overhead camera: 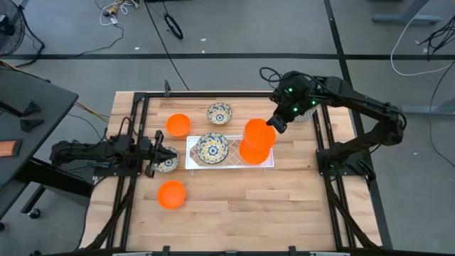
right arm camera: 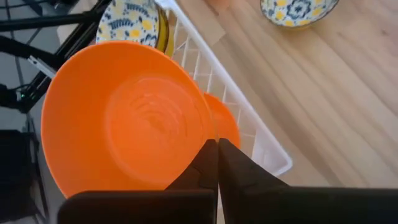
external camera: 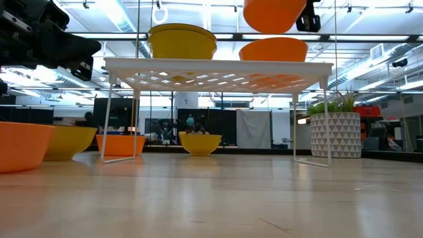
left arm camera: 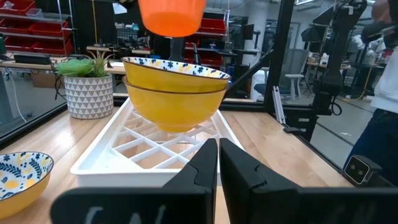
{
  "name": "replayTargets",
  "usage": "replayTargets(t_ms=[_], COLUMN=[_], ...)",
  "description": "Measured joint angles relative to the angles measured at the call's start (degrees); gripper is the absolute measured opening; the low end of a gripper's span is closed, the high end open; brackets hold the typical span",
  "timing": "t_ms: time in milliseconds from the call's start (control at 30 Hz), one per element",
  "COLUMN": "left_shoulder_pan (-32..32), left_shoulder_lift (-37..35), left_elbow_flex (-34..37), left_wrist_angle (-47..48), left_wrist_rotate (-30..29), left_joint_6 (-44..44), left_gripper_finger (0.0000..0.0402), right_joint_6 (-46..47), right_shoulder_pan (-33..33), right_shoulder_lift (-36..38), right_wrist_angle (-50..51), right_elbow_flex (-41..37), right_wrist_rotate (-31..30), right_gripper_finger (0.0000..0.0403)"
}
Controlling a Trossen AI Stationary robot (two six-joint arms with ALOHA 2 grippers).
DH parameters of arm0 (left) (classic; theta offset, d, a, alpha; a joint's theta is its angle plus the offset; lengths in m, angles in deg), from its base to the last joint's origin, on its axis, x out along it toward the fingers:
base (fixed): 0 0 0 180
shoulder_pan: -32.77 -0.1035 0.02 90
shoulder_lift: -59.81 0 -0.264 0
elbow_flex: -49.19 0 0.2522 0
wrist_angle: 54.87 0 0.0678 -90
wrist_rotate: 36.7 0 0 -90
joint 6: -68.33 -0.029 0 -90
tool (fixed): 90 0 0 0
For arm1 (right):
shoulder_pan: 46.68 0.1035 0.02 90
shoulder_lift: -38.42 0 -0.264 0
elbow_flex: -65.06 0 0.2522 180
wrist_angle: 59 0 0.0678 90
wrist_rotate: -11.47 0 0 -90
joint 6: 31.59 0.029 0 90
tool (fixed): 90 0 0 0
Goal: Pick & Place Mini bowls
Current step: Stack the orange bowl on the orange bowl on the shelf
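A white wire rack stands mid-table; a potted plant sits at the far right.

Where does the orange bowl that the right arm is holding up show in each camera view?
High view: held orange bowl right of centre, over the white rack.
Low view: top edge, above the rack.
Left wrist view: top, above the stacked patterned bowls.
Right wrist view: fills the left half, right gripper on its rim.
Shared landmark: the rack.

A light wooden table carries a white wire rack at its middle. Directly on the wood lie two orange mini bowls, floral mini bowls, and a potted plant.
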Motion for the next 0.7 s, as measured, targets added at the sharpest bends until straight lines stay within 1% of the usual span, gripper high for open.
replayTargets(t_ms=[300,500,700], left_shoulder_pan=[0.0,0.0,0.0], left_shoulder_lift=[0.0,0.0,0.0], left_elbow_flex=[0.0,0.0,0.0], left_wrist_angle=[0.0,0.0,0.0], left_wrist_rotate=[0.0,0.0,0.0], left_joint_6=[0.0,0.0,0.0], left_gripper_finger=[0.0023,0.0023,0.0023], right_joint_6=[0.3,0.2,-1.4], right_shoulder_pan=[3.5,4.1,4.1], right_shoulder_lift=[-0.2,-1.6,-3.3], right_wrist_angle=[1.0,1.2,2.0], right_elbow_flex=[0.0,-1.2,-2.2], right_wrist_rotate=[-0.1,-0.3,-3.9], right_gripper_finger=[0.0000,0.0000,0.0000])
